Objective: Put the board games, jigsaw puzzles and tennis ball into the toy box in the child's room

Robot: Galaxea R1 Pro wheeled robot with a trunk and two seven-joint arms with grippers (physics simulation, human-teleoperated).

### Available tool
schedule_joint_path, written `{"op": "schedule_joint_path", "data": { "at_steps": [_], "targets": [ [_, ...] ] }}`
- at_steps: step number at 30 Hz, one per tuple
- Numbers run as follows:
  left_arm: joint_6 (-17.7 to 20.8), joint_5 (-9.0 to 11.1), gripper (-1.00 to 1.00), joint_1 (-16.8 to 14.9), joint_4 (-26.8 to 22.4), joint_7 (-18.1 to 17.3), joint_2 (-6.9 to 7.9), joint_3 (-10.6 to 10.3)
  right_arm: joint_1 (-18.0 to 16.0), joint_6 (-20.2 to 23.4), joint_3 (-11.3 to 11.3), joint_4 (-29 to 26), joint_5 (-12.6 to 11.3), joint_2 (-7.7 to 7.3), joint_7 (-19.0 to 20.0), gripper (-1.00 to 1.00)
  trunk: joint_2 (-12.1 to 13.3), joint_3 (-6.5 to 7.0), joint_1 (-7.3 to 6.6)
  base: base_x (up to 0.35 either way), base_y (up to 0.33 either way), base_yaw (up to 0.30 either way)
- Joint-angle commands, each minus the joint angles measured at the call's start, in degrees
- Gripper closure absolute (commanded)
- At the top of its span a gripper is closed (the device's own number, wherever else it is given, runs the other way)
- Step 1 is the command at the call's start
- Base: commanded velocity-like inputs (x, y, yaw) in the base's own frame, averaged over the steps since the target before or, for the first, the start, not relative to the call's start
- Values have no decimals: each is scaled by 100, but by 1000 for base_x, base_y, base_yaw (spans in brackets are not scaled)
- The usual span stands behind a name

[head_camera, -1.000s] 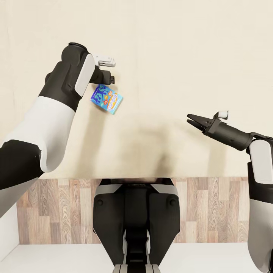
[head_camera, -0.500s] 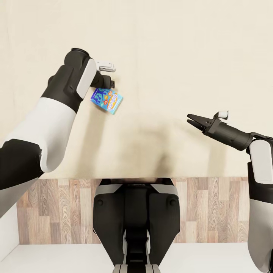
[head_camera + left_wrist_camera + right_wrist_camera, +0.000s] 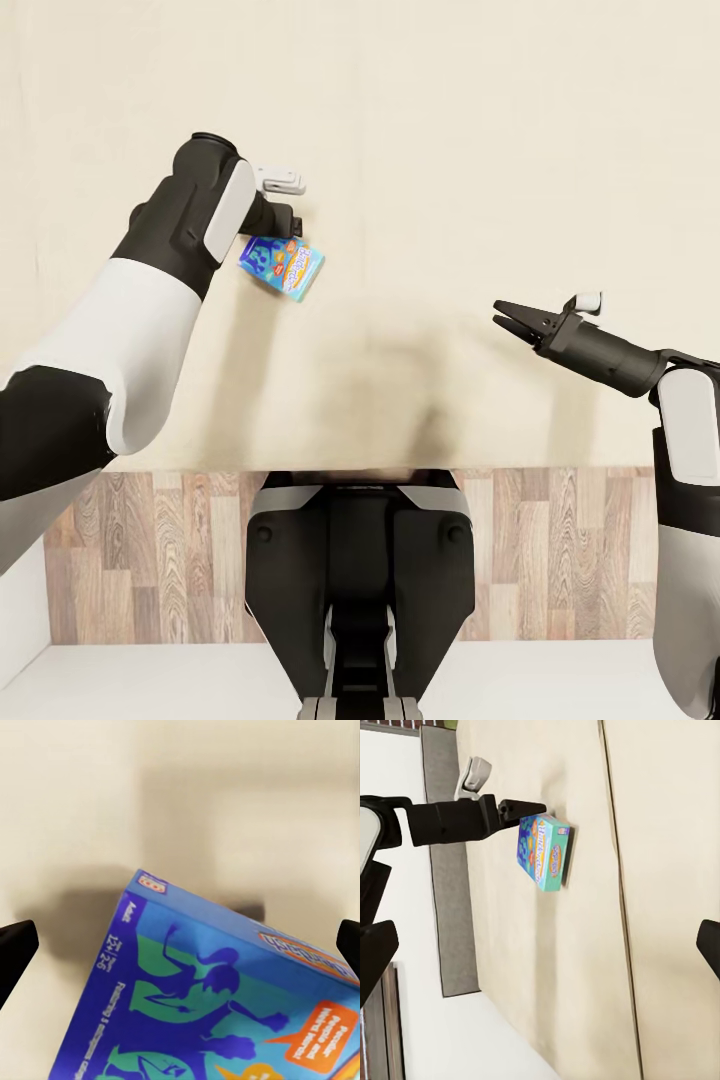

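The small blue cartoon-printed board game box (image 3: 281, 261) lies flat on the plain beige bed (image 3: 450, 150). The left pincer (image 3: 529, 808) hovers spread just beside it; the right pincer (image 3: 500, 316) hangs released, well apart.

Bedroom in a home, rendered in a simulator. Shown by a wide bed (image 3: 450, 150) with a plain beige mattress, split by a seam in the right wrist view, and a grey frame edge (image 3: 450, 877) along one side. Wood-plank floor (image 3: 560, 560) beside the bed, pale wall (image 3: 405, 817) beyond the frame. On the mattress, a small blue board game (image 3: 281, 263) with cartoon print, pointing to a child's room.
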Motion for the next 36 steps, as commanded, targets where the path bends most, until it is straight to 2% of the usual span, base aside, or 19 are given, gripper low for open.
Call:
{"op": "schedule_joint_path", "data": {
  "at_steps": [1, 16, 31, 36],
  "targets": [
    [15, 60, -100, -3, -2, 55, 2, -17, -3, 27, -7, -1, 26, 0, 35, -100, -9, -6, 4, 0, 0, 0],
    [29, 61, -100, 23, 8, 56, -11, -25, -3, 28, -7, -7, 26, 2, 34, -100, -9, -6, 4, 0, 0, 0],
    [66, 62, -100, 24, 268, 49, -11, -11, -3, 26, 1, -8, 26, 7, 34, -100, -9, -6, 4, 0, 0, 0],
    [73, 61, -100, 24, 331, 48, -8, 4, -3, 32, 1, -8, 7, 8, -146, -100, -9, -6, 4, 0, 0, 0]
  ]
}}
